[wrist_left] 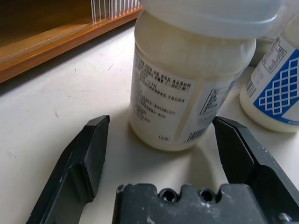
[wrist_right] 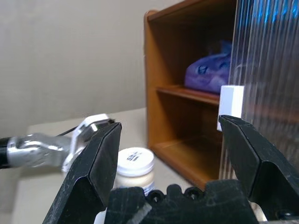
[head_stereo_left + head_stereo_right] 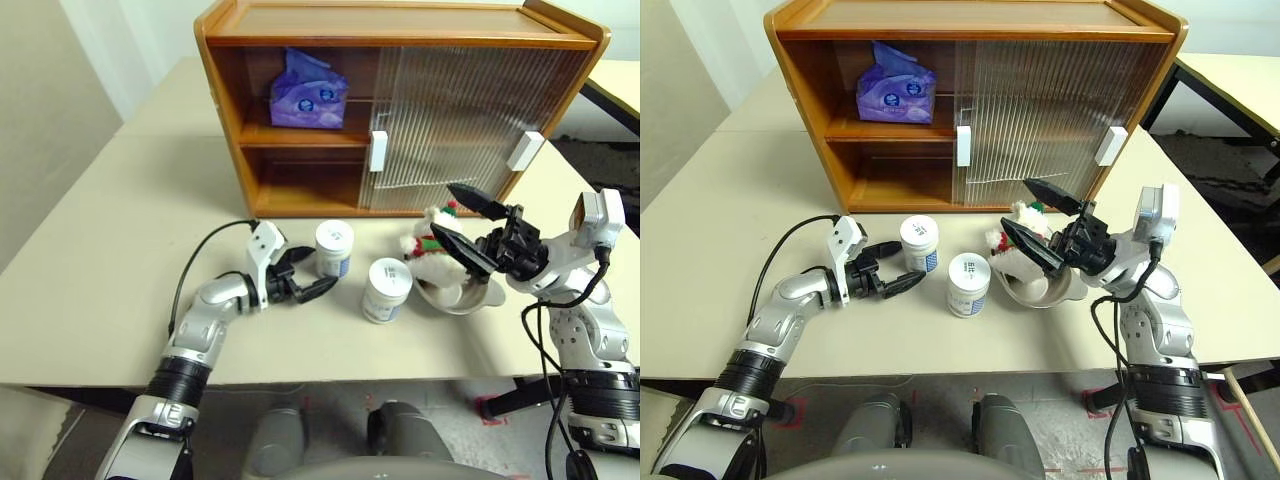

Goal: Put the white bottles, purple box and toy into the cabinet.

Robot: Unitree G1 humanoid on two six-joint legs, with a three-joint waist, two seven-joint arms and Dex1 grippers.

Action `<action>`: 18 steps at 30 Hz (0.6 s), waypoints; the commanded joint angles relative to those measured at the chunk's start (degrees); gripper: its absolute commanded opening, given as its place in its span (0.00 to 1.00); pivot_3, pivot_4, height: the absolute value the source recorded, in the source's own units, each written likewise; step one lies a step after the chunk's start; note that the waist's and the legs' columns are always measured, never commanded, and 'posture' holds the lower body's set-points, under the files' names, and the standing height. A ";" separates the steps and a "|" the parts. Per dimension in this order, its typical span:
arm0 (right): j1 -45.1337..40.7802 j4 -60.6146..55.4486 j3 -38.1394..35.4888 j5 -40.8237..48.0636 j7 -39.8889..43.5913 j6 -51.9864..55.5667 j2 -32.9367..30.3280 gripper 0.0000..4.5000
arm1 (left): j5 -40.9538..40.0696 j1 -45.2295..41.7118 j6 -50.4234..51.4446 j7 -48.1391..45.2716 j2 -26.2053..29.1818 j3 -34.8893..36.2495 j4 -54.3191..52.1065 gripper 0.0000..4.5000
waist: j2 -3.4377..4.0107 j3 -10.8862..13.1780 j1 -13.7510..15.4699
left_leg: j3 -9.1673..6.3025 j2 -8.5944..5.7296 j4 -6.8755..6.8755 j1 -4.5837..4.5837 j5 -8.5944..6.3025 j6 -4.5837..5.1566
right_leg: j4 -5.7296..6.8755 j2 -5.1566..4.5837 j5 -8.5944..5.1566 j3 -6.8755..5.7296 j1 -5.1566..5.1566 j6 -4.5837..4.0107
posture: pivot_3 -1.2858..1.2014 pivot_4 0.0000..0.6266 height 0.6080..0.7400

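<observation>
Left gripper (image 3: 312,278), jaws spread wide, sits level just beside the nearer upright squat white plastic jar (image 3: 334,249), its opening facing the jar.

Beige table (image 3: 90,270), wooden cabinet (image 3: 400,30), two white bottles (image 3: 334,248), steel bowl (image 3: 455,296)

White bottles (image 3: 334,248) with blue-printed labels, lilac purple box (image 3: 307,92), ribbed translucent cabinet (image 3: 400,30) doors.

Silver arms, black cables, black-fingered left pincer (image 3: 312,279)
</observation>
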 commanded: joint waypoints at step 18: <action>0.80 0.35 1.73 -0.32 -0.81 -1.96 0.71 1.00 | 2.80 -4.39 -1.73 0.61 -3.50 -2.88 4.77 0.69 | 0.03 -0.02 0.03 | -0.01 -0.04 0.01 -0.01 0.02 0.02 | 0.00 0.00 0.02 0.01 0.01 0.00 | 0.56 0.00 1.00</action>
